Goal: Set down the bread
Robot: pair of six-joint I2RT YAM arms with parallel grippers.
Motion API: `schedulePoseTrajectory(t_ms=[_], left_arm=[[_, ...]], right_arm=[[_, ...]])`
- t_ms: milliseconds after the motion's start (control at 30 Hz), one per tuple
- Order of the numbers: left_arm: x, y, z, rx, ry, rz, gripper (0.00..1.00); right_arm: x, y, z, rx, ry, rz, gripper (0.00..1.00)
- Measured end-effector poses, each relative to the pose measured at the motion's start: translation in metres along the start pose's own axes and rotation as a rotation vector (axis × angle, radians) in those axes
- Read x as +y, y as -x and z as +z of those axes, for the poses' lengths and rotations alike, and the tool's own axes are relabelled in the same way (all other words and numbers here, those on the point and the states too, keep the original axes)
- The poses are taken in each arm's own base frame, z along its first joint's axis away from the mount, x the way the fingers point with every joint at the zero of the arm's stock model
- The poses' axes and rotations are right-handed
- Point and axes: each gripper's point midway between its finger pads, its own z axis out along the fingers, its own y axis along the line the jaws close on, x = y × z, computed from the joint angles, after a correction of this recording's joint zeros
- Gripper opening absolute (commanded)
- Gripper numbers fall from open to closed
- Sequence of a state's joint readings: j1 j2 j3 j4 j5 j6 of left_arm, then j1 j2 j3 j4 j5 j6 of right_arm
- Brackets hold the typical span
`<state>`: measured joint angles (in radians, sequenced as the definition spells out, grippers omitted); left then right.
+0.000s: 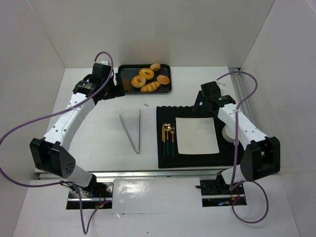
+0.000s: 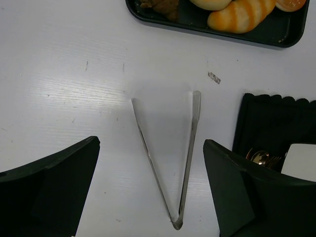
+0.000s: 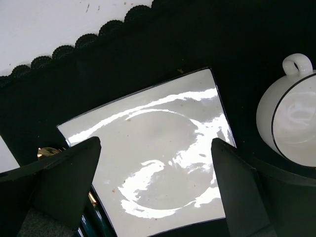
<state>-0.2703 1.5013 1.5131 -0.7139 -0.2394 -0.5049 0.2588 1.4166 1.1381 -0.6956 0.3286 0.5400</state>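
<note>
**Both grippers wide open, empty**

Left gripper point(image 2: 151, 143): jaws spread wide, holding nothing. Thin steel V-shaped tongs point(image 2: 189, 148) lie flat between its fingers. Bread point(image 2: 160, 6), dark and lumpy, sits well ahead in the black tray point(image 2: 289, 27). Right gripper point(image 3: 155, 143): wide open, empty, over a glossy square white plate point(image 3: 148, 123).

White table point(image 1: 98, 126): black tray point(image 1: 127, 71) at far edge, tongs point(image 1: 138, 131) in middle, black mat point(image 1: 168, 112) right

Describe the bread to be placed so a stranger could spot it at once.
Look to the black tray at the far edge of the table. The bread sits at its left end, beside the long golden twisted roll. It is the only dark brown, lumpy piece; the ring doughnuts and the roll are golden-orange.
</note>
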Motion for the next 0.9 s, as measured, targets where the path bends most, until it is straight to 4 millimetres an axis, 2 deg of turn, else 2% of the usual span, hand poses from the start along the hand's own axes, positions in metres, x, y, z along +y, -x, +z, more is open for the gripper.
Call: schedulePoseTrajectory(t_ms=[233,333,400,500,633,667,733,900], left_arm=[[-0.008,-0.005,-0.001,0.027,-0.039,-0.021,1.0],[-0.017,-0.019,0.002,0.054,-0.065,-0.036,1.0],[-0.03,-0.045,0.005,0.102,-0.07,-0.034,1.0],[-0.054,-0.107,0.008,0.207,-0.086,-0.007,1.0],[-0.068,-0.192,0.003,0.361,-0.085,0.026,1.0],[-0.068,-0.207,0.0,0.39,-0.077,0.03,1.0],[-0.068,-0.226,-0.004,0.426,-0.064,0.029,1.0],[-0.065,-0.246,-0.005,0.451,-0.024,-0.023,1.0]], right_arm=[[0.002,0.001,0.0,-0.005,0.007,0.005,1.0],[0.001,0.002,0.0,-0.005,0.005,0.008,1.0],[0.001,0.002,0.001,0.0,0.009,0.01,1.0],[0.005,-0.001,0.0,0.015,0.035,0.013,1.0],[0.012,-0.01,0.003,0.048,0.082,0.01,1.0],[0.012,-0.012,0.003,0.054,0.087,0.007,1.0],[0.014,-0.015,0.003,0.065,0.101,0.004,1.0],[0.02,-0.014,0.003,0.065,0.13,0.003,1.0]])
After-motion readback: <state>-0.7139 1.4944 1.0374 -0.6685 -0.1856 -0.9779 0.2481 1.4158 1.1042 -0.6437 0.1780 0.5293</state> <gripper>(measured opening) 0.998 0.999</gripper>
